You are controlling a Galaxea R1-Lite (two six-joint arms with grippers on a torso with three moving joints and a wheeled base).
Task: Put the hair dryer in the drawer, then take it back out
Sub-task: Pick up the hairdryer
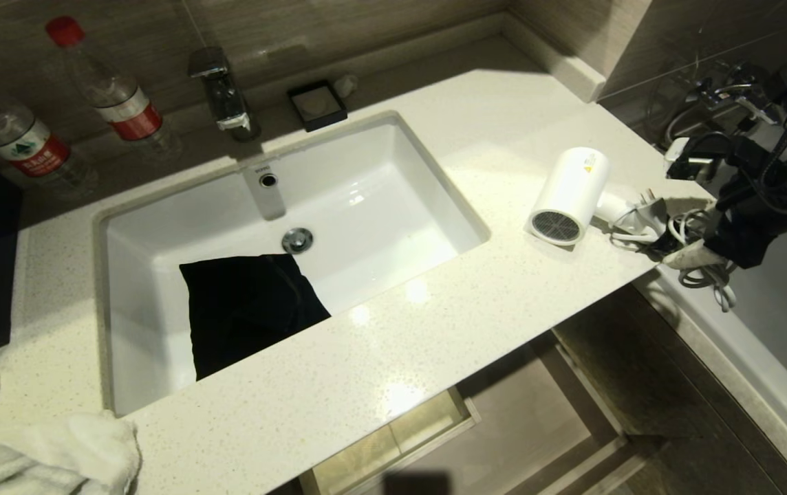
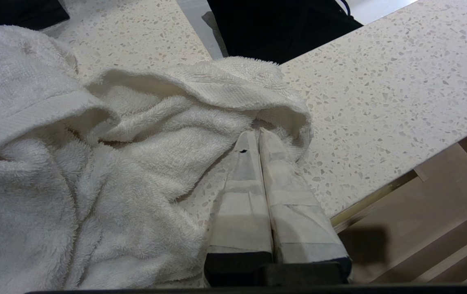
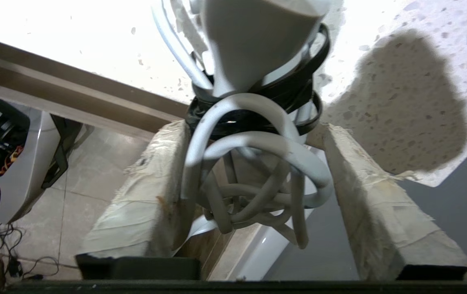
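A count of what lies before me on and around the surface.

I count two water bottles, one at the far left and one just right of it; one tap; one small black dish; one sink holding one black cloth; one white towel near left; one hair dryer at right with one coiled cord; one drawer; my two grippers, left gripper and right gripper.

Head overhead; wrists close, countertop shared.
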